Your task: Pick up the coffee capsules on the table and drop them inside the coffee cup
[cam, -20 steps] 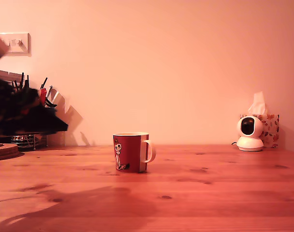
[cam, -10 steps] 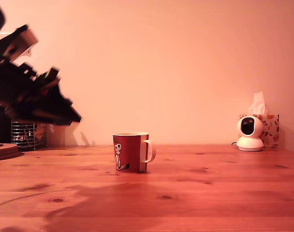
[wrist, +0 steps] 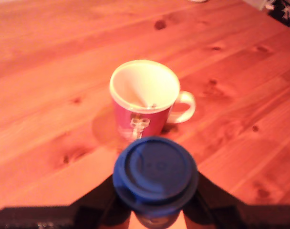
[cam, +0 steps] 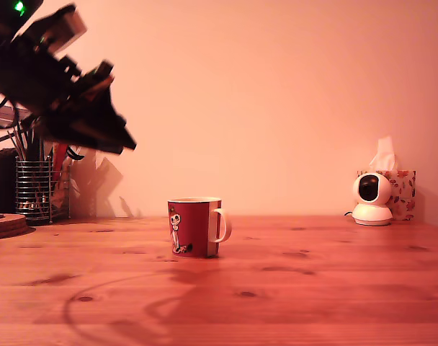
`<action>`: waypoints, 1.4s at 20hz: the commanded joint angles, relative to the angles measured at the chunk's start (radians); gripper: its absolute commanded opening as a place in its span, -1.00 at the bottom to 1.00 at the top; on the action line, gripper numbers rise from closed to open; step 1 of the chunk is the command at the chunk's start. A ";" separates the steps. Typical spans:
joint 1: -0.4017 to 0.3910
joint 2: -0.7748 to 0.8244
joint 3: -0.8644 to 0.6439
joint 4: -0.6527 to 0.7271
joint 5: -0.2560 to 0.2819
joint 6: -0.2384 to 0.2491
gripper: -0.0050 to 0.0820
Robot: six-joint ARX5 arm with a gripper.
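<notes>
Left of 1 cup (wrist: 144,98), not yet above it: 1 blue capsule (wrist: 155,174), gripped.

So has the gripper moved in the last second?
Yes. In the exterior view the gripper has risen and shifted right, toward the red mug, now above the wire utensil holder.

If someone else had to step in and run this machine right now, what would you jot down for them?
Pincer: shut on the blue capsule, held up in the air, clear of the table.
Red mug: upright mid-table, handle toward the exterior view's right. The pincer is high and to the exterior view's left of it, not yet above the rim.
Done: blue capsule picked up.
Left: carry it over the mug and drop it in. No other capsule is visible on the table.
</notes>
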 commanded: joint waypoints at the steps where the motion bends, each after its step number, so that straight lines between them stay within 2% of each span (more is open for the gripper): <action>1: -0.002 0.012 0.025 -0.019 -0.002 0.006 -0.63; 11: -0.052 0.218 0.272 -0.207 -0.002 0.072 -0.63; 17: -0.069 0.349 0.426 -0.293 -0.003 0.084 -0.63; 20: -0.076 0.414 0.506 -0.344 -0.017 0.107 -0.63; 28: -0.103 0.566 0.692 -0.443 -0.049 0.126 -0.63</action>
